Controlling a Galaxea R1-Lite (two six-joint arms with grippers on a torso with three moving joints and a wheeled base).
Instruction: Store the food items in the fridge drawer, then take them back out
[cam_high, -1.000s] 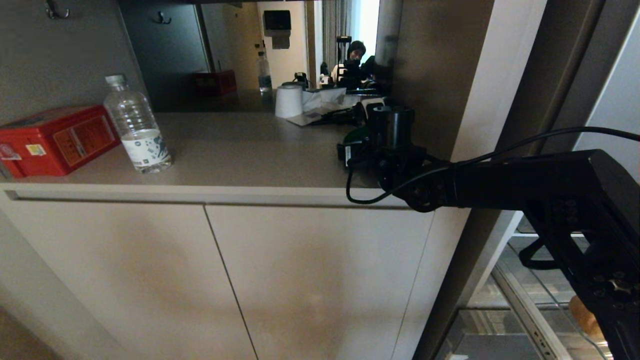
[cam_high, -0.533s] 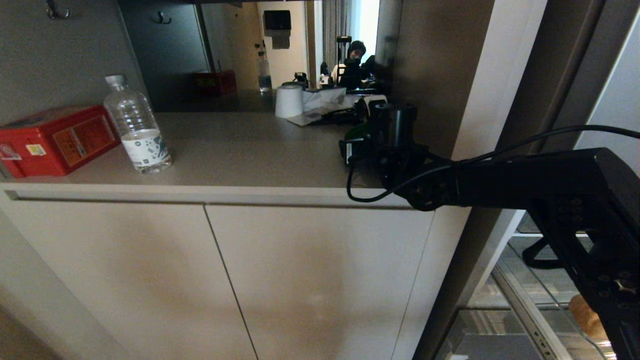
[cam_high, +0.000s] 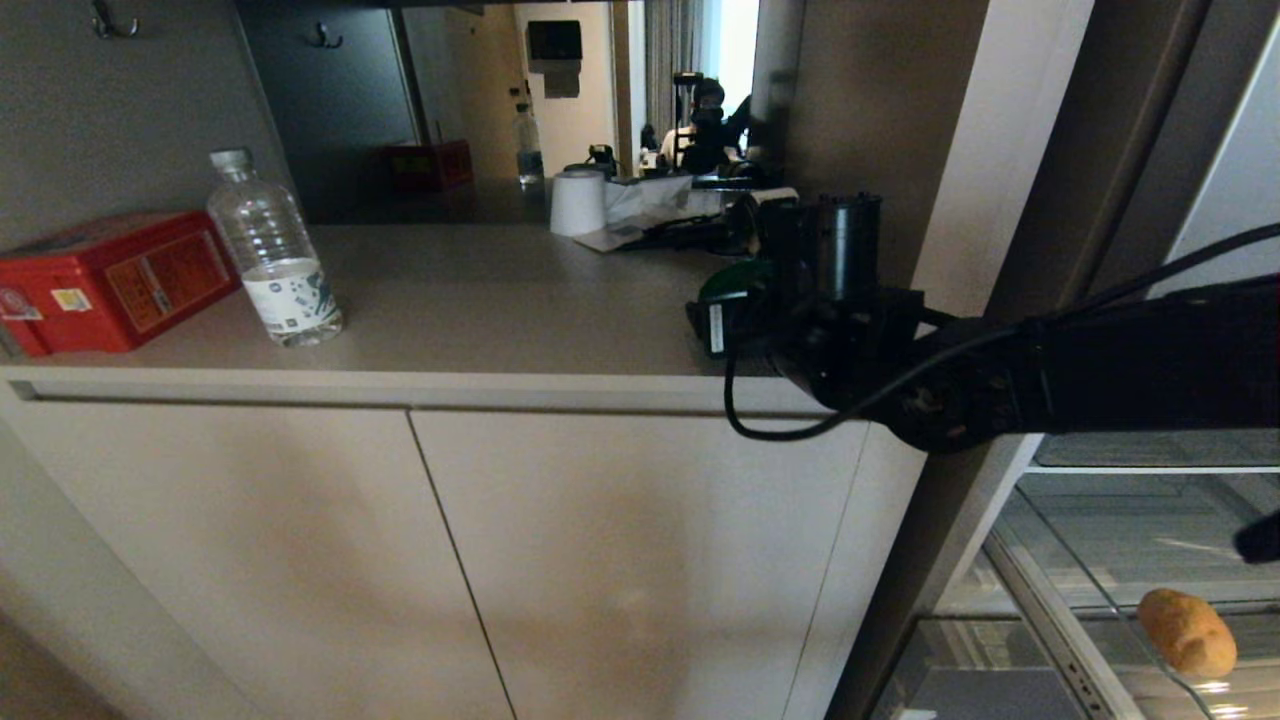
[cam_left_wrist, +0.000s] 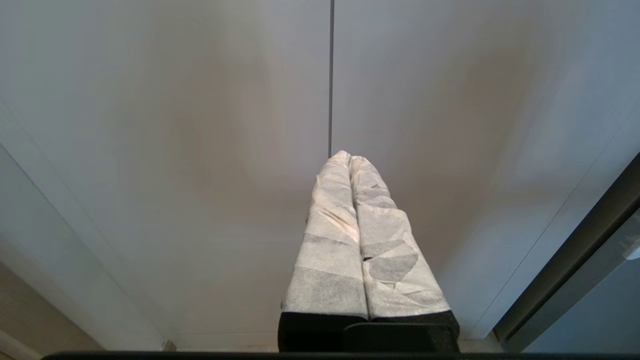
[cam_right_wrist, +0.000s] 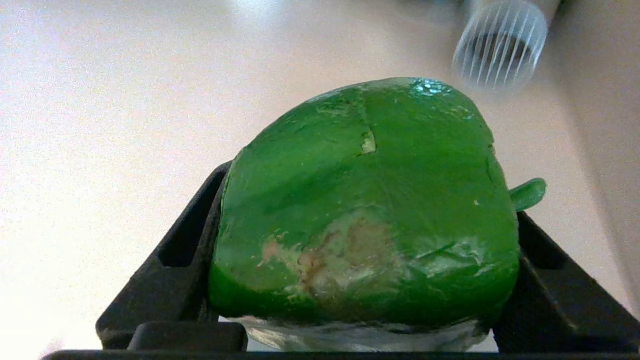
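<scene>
1. The right gripper (cam_right_wrist: 367, 280) sits at centre right of the head view, over the right end of the beige counter (cam_high: 480, 300), with its black jaws spread wide and clamped on a glossy green bell pepper (cam_right_wrist: 370, 200)
2. In the head view only a sliver of the bell pepper (cam_high: 733, 279) shows, left of the black wrist
3. The tan potato (cam_high: 1187, 631) lies in the see-through fridge drawer (cam_high: 1050, 625) at lower right of the frame
4. The left gripper (cam_left_wrist: 350, 161) has its white-wrapped fingers pressed together, holding nothing, facing pale cabinet doors (cam_left_wrist: 200, 150)
5. A clear water bottle (cam_high: 273, 250) and a red box (cam_high: 110, 280) stand at upper left, just beside each other
</scene>
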